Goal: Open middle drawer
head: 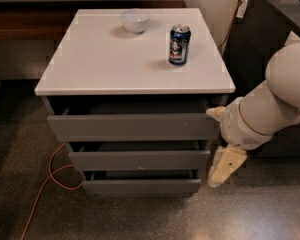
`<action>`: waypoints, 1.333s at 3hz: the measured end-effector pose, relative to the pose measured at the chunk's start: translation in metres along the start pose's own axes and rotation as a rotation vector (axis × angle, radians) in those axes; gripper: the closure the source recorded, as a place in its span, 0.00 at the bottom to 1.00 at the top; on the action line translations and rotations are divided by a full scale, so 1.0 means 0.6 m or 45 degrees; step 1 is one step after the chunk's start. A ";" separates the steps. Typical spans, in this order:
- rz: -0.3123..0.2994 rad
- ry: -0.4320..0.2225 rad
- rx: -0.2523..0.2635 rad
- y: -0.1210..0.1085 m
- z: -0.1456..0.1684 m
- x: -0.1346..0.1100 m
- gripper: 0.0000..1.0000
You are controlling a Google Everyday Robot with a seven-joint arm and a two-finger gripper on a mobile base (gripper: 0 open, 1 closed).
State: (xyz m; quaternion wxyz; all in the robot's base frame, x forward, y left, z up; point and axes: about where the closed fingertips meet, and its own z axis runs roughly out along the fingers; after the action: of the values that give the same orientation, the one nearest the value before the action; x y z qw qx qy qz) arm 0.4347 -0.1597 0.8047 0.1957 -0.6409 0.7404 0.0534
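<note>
In the camera view, your pincer (224, 165) hangs low, just beside the right end of the middle drawer (140, 160), and it is wide apart. The flat front offers no handle, so the pincer could slip off its edge or catch the taller top drawer (132, 126) instead, and a jolt might tip the can (179, 44) on the white surface (115, 64). The middle drawer is a long, thin, matte grey front between the top drawer and the narrower bottom drawer (140, 186).
</note>
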 end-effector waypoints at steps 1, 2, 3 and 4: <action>0.011 -0.102 -0.031 0.020 0.084 -0.020 0.00; 0.039 -0.163 -0.041 0.028 0.153 -0.036 0.00; 0.072 -0.192 -0.049 0.040 0.219 -0.047 0.00; 0.097 -0.208 -0.072 0.058 0.274 -0.055 0.00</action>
State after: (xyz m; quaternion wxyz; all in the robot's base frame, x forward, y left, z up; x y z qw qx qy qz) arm 0.4405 -0.0685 0.6595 0.2350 -0.6109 0.7441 0.1337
